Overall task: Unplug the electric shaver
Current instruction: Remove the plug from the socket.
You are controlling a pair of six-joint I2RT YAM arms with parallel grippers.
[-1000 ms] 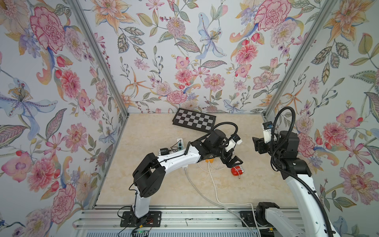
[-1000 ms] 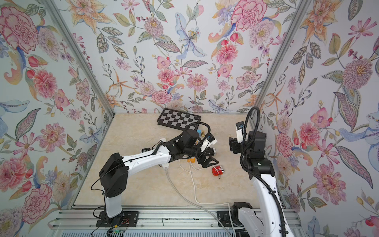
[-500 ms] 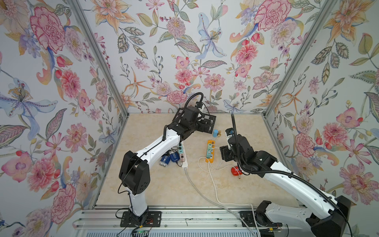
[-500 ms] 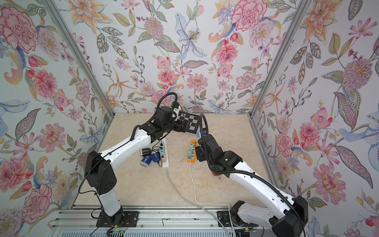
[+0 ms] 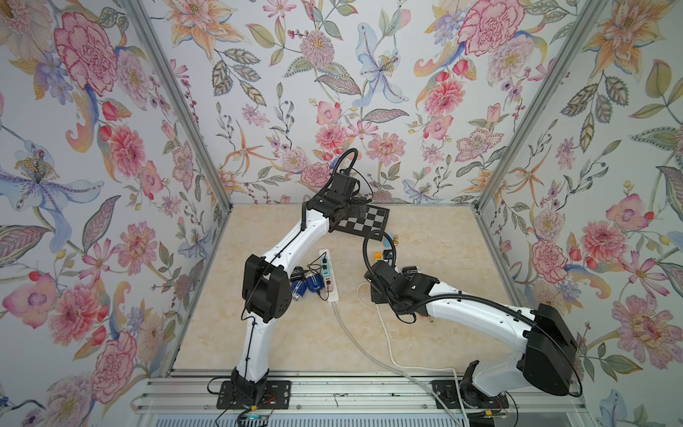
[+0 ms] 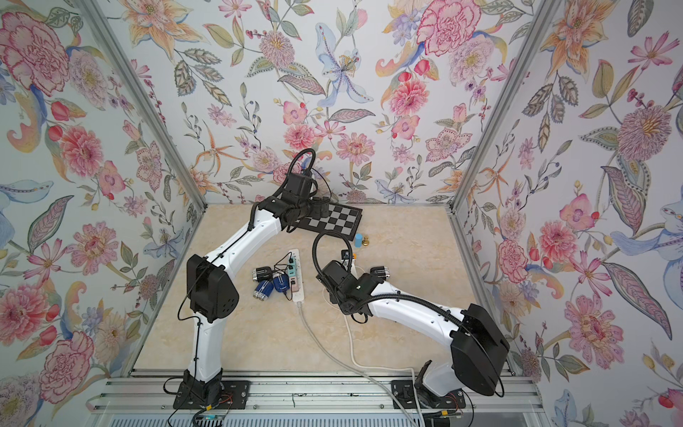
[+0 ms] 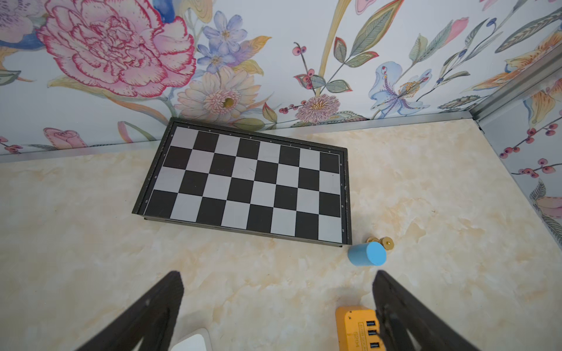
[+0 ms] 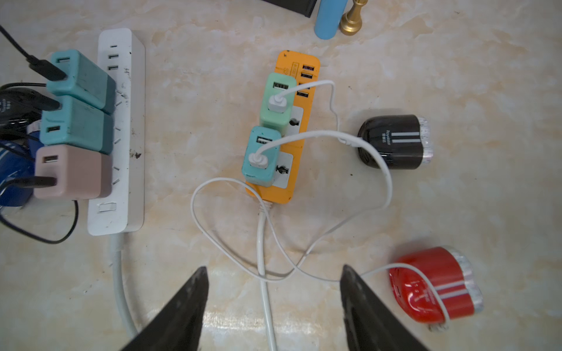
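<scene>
An orange power strip (image 8: 289,170) carries a mint adapter (image 8: 278,103) and a teal adapter (image 8: 263,155). White cables run from them to a black electric shaver (image 8: 395,141) and a red electric shaver (image 8: 435,285). My right gripper (image 8: 273,269) hangs open above the looped white cables, holding nothing, with the red shaver just beside one finger. Blue shavers (image 5: 306,284) lie beside a white power strip (image 5: 329,273), wired by black cables. My left gripper (image 7: 277,273) is open and empty near the chessboard (image 7: 249,182), with the orange strip's end (image 7: 355,328) by one finger.
A blue cylinder (image 7: 366,253) and a gold chess piece (image 7: 384,242) stand at the chessboard's corner. The white strip holds two teal adapters and a pink adapter (image 8: 70,173). Thick white cords (image 5: 369,355) trail to the front rail. Floral walls close in three sides.
The left arm swung from over the orange strip to the back by the chessboard. The right arm came down from the right wall over the orange strip, covering the red shaver in both top views.
</scene>
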